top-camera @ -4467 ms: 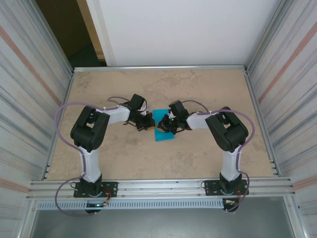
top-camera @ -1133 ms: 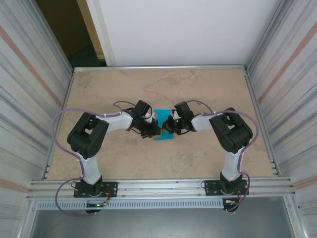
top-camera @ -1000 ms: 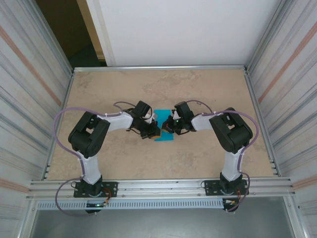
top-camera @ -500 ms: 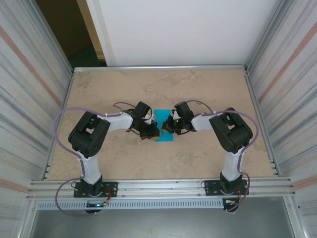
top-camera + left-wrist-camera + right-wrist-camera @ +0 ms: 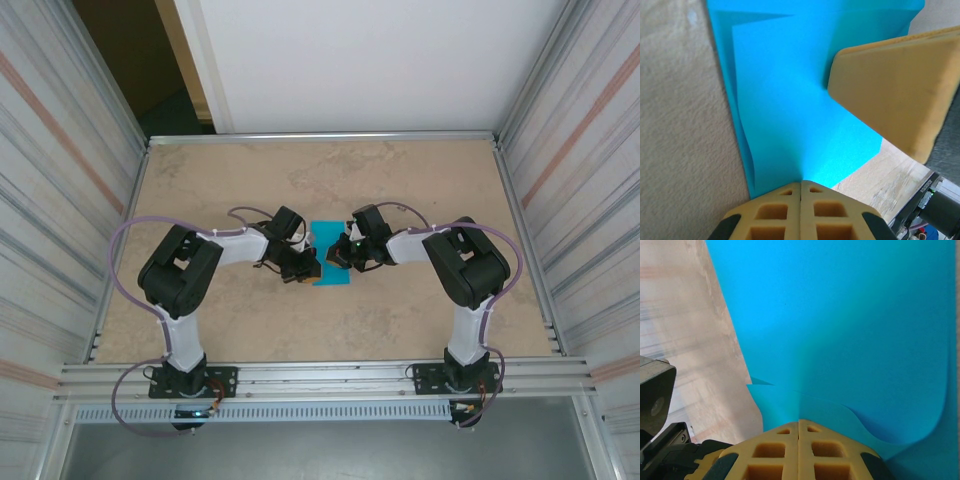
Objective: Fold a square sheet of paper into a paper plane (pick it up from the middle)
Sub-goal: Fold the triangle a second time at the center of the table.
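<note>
The left gripper's (image 5: 800, 187) ribbed yellow jaws press together on a creased edge of the square sheet of paper (image 5: 790, 100). The right gripper's (image 5: 799, 424) jaws likewise pinch its opposite side. The smooth turquoise sheet, folded in layers, sits in the middle of the mottled beige desk (image 5: 200, 180).

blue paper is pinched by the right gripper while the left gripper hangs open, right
No: the left gripper is shut on the blue paper too, as the left wrist view shows. The right gripper does pinch it.
</note>
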Tool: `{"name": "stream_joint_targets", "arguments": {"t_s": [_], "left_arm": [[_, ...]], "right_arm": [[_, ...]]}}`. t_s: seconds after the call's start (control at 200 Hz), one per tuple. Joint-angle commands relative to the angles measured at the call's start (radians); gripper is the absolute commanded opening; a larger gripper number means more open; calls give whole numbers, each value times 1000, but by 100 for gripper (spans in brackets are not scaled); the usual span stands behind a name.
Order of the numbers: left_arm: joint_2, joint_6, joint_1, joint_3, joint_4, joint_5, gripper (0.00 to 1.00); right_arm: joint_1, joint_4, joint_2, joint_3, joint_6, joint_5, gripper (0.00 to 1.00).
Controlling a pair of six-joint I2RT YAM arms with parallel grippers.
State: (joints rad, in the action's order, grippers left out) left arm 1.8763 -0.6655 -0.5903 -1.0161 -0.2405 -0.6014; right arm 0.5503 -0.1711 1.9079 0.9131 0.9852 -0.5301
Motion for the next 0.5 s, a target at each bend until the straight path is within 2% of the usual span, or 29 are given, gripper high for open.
{"name": "stream_joint_targets", "arguments": {"t_s": [0.0, 0.271, 0.381, 0.496], "left_arm": [[17, 25, 5, 32, -45, 20, 5], [-7, 45, 27, 118, -32, -2, 4], [-46, 16, 53, 207, 34, -43, 4], [-107, 15, 77, 252, 30, -53, 4]], "right_arm": [[-10, 133, 58, -25, -14, 61, 0], [-14, 140, 59, -33, -19, 64, 0], [-16, 137, 63, -39, -21, 66, 0], [-18, 134, 59, -46, -23, 64, 0]]}}
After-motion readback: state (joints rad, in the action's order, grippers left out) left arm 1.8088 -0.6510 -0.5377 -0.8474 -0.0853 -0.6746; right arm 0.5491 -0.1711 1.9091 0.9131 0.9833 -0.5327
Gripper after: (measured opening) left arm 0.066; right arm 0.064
